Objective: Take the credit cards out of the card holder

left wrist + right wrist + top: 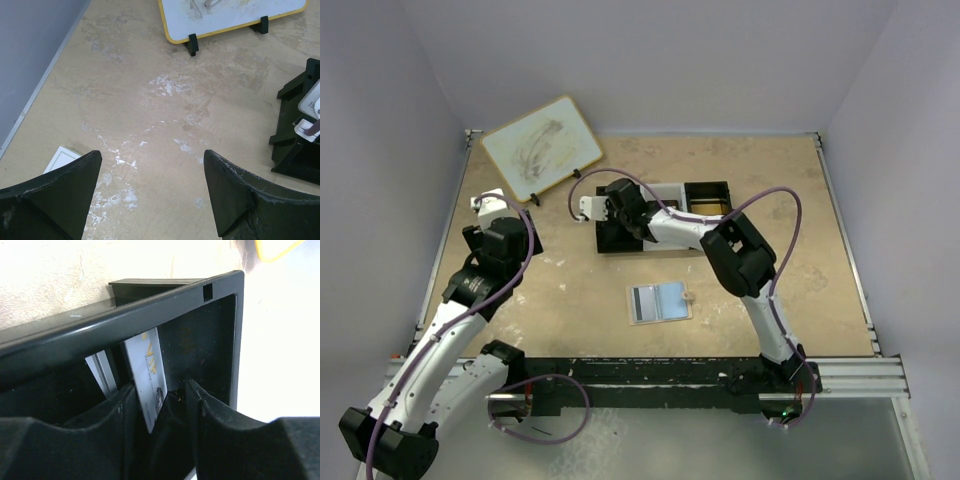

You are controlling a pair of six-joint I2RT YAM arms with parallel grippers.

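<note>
Item: card holder, pale blue, lying opened flat on the bench, about midway along the near edge and a little in from it. One grey card with a dark stripe sits on its left half. Both arms are well apart from it. Item: black tray, toward the middle of the far edge, long side parallel to that edge. Item: pale card with gold lettering, standing on edge inside the tray's leftmost compartment. A thin grey strip stands just beside it; whether that is another card cannot be told. Item: right gripper, reaching across to that compartment, fingers apart. The pale card's lower end stands in the gap, touching one finger, with a dark space between it and the other. Item: left gripper, near the left edge, fingers spread wide over bare bench and holding nothing. Item: wood-framed whiteboard, smudged, propped on small black feet at the far left corner.
</note>
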